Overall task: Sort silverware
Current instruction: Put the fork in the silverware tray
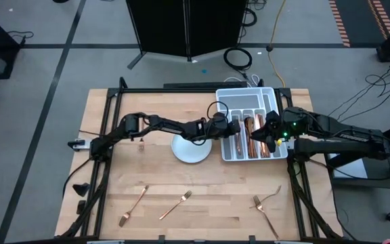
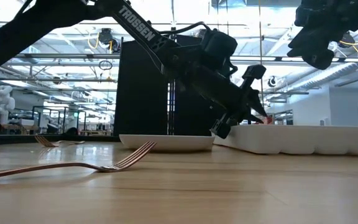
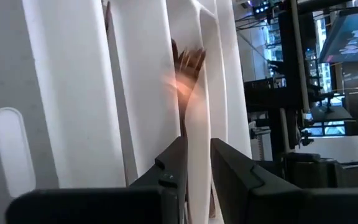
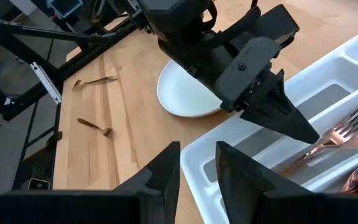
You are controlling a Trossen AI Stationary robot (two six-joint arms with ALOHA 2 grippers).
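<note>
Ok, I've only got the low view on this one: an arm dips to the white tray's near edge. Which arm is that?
Observer: The left one. From above, its hand is over the left half of the tray.
Operator: Anything in the tray?
Observer: Yes, copper silverware lies in its middle compartments.
Operator: And the other arm?
Observer: The right hand is above the tray's right side, fingers apart with nothing between them.
</note>
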